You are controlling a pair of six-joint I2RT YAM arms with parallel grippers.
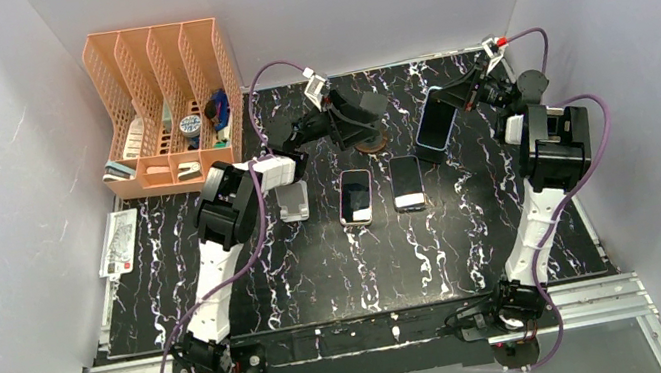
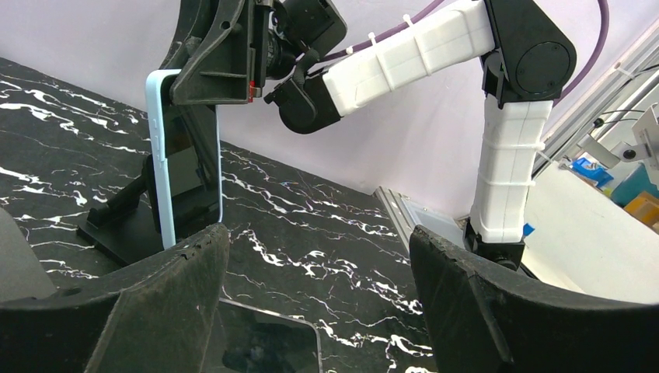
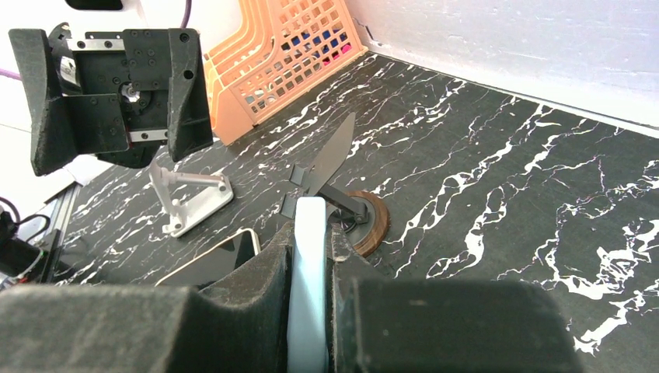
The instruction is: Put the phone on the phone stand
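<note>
While your right gripper [image 3: 311, 260] is clamped on the upright light-blue phone [image 2: 186, 167], that phone hangs above the far right part of the black marbled table [image 1: 320, 269]. Its lower end is just beside a black angled stand [image 2: 116, 225]; you cannot tell whether they touch. Your left gripper [image 3: 116, 92] hovers nearby, jaws wide apart and gripping nothing. 2 more lie flat mid-table, a pink-edged phone [image 1: 356, 196] and a white-edged phone [image 1: 407, 183], near a small white stand [image 1: 294, 203].
</note>
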